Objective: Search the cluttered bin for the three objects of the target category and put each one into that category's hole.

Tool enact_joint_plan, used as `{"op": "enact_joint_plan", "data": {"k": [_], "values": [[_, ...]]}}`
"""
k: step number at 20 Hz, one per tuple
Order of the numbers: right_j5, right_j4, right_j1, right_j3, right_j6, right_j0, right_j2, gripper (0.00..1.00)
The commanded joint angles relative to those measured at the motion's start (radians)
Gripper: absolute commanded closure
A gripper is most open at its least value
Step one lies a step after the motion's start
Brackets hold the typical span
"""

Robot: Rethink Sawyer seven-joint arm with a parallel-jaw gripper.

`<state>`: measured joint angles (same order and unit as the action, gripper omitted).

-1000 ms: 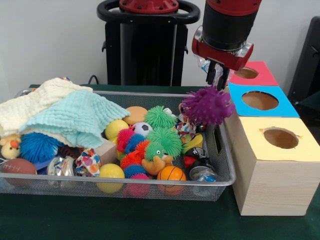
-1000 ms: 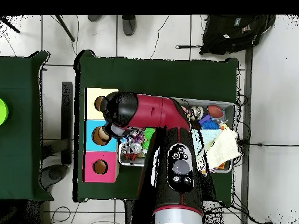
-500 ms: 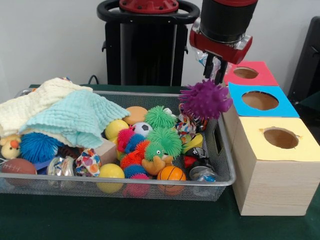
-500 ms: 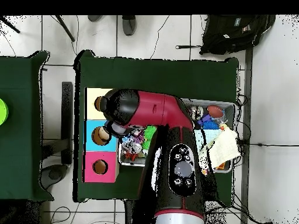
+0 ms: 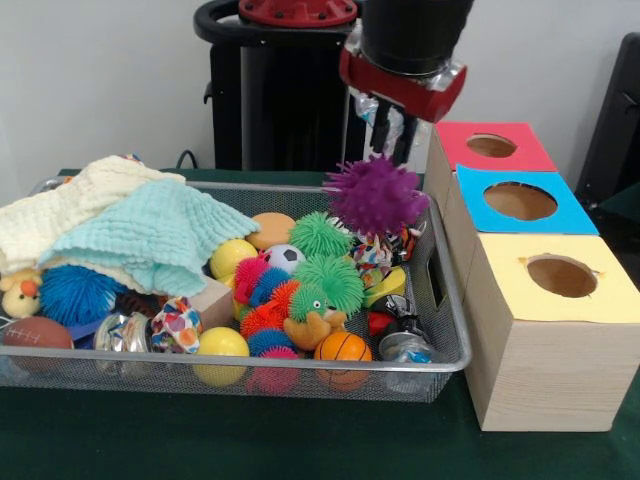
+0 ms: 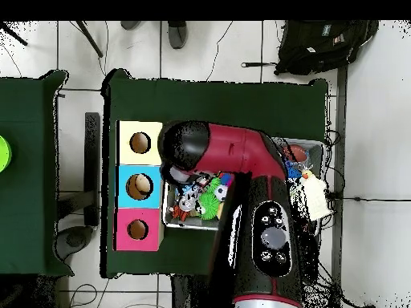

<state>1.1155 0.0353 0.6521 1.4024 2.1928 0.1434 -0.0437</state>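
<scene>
My gripper (image 5: 385, 160) hangs over the right end of the silver wire-mesh bin (image 5: 300, 368), shut on a purple spiky ball (image 5: 375, 195) that it holds above the toys. A clear crinkly plastic bottle (image 5: 405, 345) lies in the bin's front right corner. Another clear crinkly piece (image 5: 122, 330) lies at the front left, beside a patterned ball. Any other bottle is hidden under the clutter. In the overhead view the arm (image 6: 233, 156) covers the gripper and most of the bin (image 6: 193, 223).
A wooden box stands right of the bin with a yellow hole (image 5: 560, 275), a blue hole (image 5: 520, 200) and a red hole (image 5: 492, 145). Cloths (image 5: 140, 235) cover the bin's left end. Balls, spiky toys and a green fuzzy toy (image 5: 325, 280) fill the middle.
My gripper has moved left, away from the boxes' edge and back over the bin, still carrying the purple spiky ball. The toys in the bin have not moved.
</scene>
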Motion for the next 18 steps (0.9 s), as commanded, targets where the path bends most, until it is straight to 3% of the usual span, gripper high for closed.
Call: {"op": "enact_joint_plan", "data": {"k": [1,10,18], "values": [[0.017,0.064,-0.007,-0.011,-0.130,0.083,0.059,1.00],[0.036,0.126,-0.002,-0.024,-0.190,0.138,0.090,1.00],[0.041,0.147,0.014,-0.008,-0.156,0.135,0.108,1.00]]}}
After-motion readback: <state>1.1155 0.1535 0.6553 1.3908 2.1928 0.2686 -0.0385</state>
